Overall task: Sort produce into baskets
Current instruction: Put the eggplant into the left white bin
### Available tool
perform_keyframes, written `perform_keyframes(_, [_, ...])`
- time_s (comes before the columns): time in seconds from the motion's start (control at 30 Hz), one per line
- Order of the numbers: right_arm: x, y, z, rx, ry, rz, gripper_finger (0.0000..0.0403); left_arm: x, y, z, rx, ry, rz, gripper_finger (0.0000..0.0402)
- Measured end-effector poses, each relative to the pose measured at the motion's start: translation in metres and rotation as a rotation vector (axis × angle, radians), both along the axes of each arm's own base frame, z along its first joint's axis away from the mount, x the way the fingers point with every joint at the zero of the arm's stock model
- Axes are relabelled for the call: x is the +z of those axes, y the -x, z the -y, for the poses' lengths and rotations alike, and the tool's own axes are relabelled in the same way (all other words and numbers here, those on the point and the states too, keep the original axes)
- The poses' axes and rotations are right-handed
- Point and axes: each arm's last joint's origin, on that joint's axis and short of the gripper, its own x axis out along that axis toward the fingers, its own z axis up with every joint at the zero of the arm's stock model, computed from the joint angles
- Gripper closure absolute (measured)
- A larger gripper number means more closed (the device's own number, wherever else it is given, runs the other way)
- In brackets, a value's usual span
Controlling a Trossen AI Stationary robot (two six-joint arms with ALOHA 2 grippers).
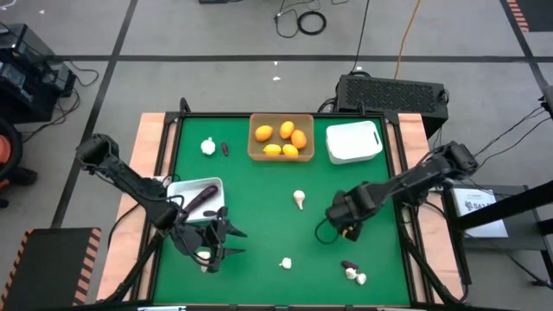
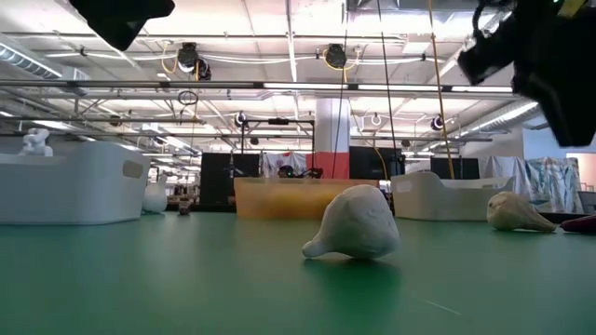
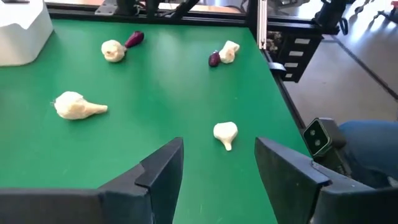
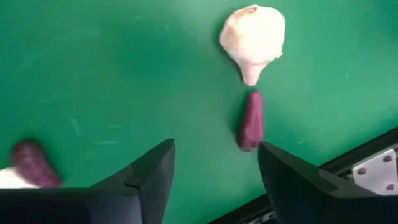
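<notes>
Left claw (image 1: 226,241): we see it well above the near-left of the green surface (image 1: 259,216), fingers spread wide and holding nothing, just beside the near white basket (image 1: 177,188).
Near white basket: one dark purple piece (image 1: 202,196) lies inside it.
Left arm's nearest item: in its wrist view a garlic bulb (image 3: 225,132) sits straight ahead at 12 o'clock between the spread fingers; from above we take it for the bulb (image 1: 285,263) at about 4 o'clock of the claw.
Tan basket (image 1: 255,152): at the far edge, holding orange and yellow fruits (image 1: 283,138).
Far white basket (image 1: 354,142): right of the tan one; we cannot see any contents.
Right claw (image 1: 344,229): over the right half, fingers apart and empty.
Key relation: its wrist view shows a purple piece (image 4: 251,120) at about 1 o'clock, long axis running with the claw's forward line, tip just short of a bulb (image 4: 252,34) farther on; we judge the right arm nearer this pair (image 1: 352,272).
Writing: a white label (image 1: 479,206) off the surface's right side, not legible.
</notes>
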Motion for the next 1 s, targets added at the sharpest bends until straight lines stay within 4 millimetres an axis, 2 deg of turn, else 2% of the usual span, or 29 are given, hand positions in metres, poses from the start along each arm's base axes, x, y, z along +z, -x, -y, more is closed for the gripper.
perform_keyframes(0.13, [-0.006, -0.006, -0.002, -0.03, -0.111, 0.04, 0.015, -0.001, 0.0, 0.0, 0.013, 0.022, -0.012, 0.0196])
perform_keyframes(0.27, [-0.005, -0.015, -0.021, -0.056, -0.241, 0.15, 0.0141, -0.001, 0.001, -0.001, 0.013, 0.018, -0.017, 0.0196])
perform_keyframes(0.7, [-0.006, 0.002, -0.09, -0.07, -0.319, 0.257, 0.0174, -0.002, -0.006, -0.01, 0.04, 0.012, -0.021, 0.0196])
perform_keyframes(1.0, [-0.04, -0.004, -0.107, -0.024, -0.24, 0.188, 0.0192, -0.001, -0.008, -0.011, 0.034, 0.019, -0.025, 0.0196])
